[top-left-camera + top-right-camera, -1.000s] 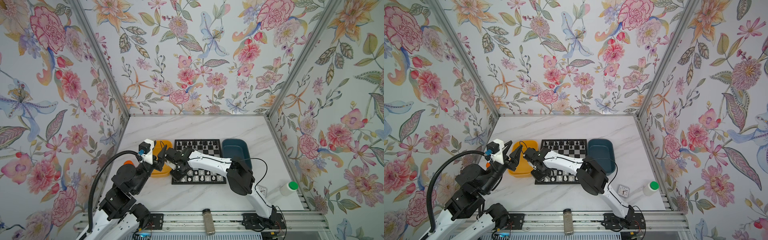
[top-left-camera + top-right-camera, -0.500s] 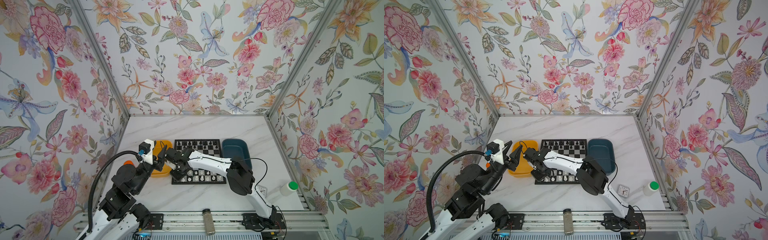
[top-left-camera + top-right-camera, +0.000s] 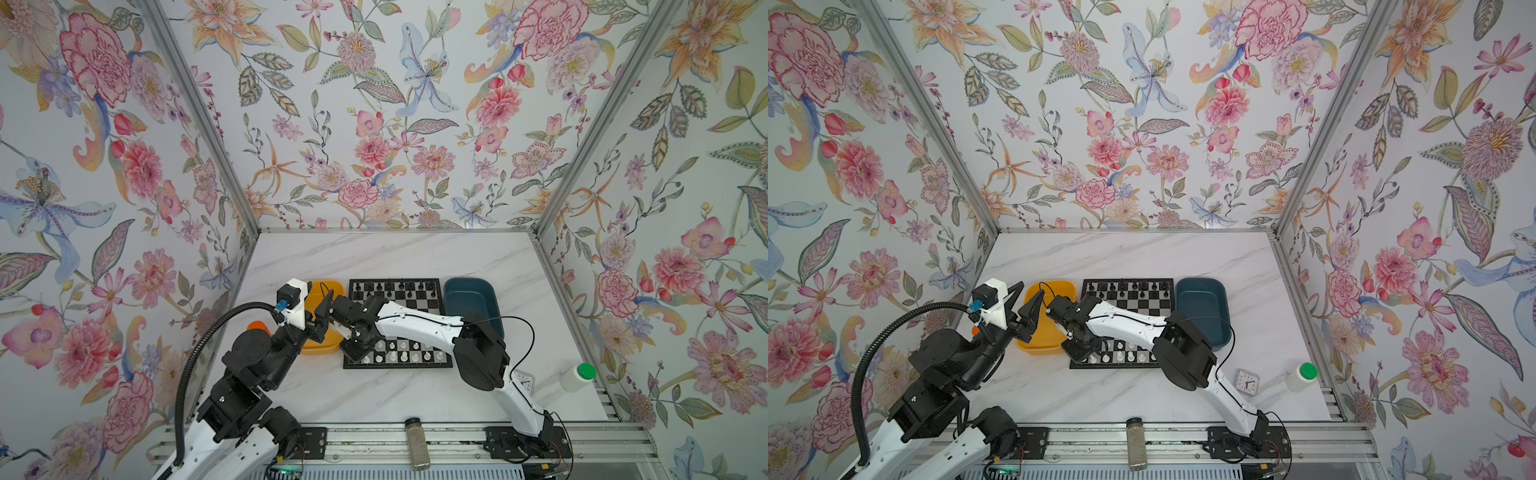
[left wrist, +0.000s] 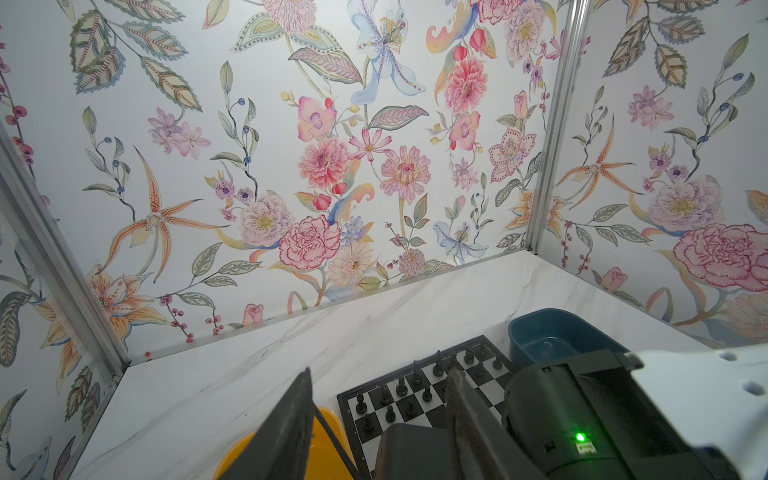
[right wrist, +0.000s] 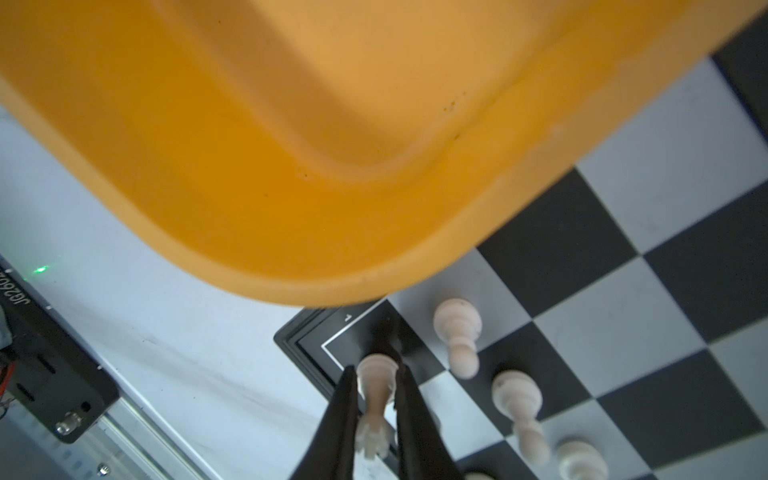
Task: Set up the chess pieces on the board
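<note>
The board (image 3: 415, 300) lies in mid-table in both top views, with black chess pieces (image 3: 399, 286) along its far rows and white chess pieces (image 3: 409, 355) along its near rows. My right gripper (image 3: 353, 353) reaches across to the board's near left corner. In the right wrist view its fingers (image 5: 345, 399) flank a white rook (image 5: 376, 386) that stands on the corner square. The jaws are slightly open, with thin gaps at the stem. My left gripper (image 3: 322, 311) hovers open and empty over the yellow tray (image 3: 328, 286).
A dark blue tray (image 3: 469, 299) sits right of the board. A small clock (image 3: 524, 380), a white bottle with a green cap (image 3: 575, 376) and a jar (image 3: 417, 442) stand near the front edge. White pawns (image 5: 457, 328) stand close beside the rook.
The right jaws have parted a little around the white rook. Both arms stay where they were.
</note>
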Tool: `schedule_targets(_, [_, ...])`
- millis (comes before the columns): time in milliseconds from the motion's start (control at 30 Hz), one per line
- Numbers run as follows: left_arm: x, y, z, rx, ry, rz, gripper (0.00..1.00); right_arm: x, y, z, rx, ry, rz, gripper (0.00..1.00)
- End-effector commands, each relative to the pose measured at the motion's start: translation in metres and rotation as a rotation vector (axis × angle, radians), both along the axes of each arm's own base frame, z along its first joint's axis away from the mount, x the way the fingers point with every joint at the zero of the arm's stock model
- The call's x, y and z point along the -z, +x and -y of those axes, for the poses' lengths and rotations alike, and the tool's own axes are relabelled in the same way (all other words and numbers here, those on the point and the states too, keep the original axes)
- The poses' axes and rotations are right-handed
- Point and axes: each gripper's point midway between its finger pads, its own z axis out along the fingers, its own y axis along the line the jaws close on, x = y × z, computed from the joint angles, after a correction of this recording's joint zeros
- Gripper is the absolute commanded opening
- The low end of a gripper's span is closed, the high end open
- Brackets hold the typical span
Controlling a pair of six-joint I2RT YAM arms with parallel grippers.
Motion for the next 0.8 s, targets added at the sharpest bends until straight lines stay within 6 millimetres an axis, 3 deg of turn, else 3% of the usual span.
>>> schedule_targets(0, [0.000, -0.002, -0.001, -0.007, 0.001, 0.006, 0.53, -0.007, 0.003, -0.006, 0.008, 0.021, 0.005, 0.21])
schedule_targets(767, [0.000, -0.003, -0.002, -0.009, 0.000, 0.008, 0.53, -0.041, 0.007, -0.007, 0.025, 0.076, 0.048, 0.31])
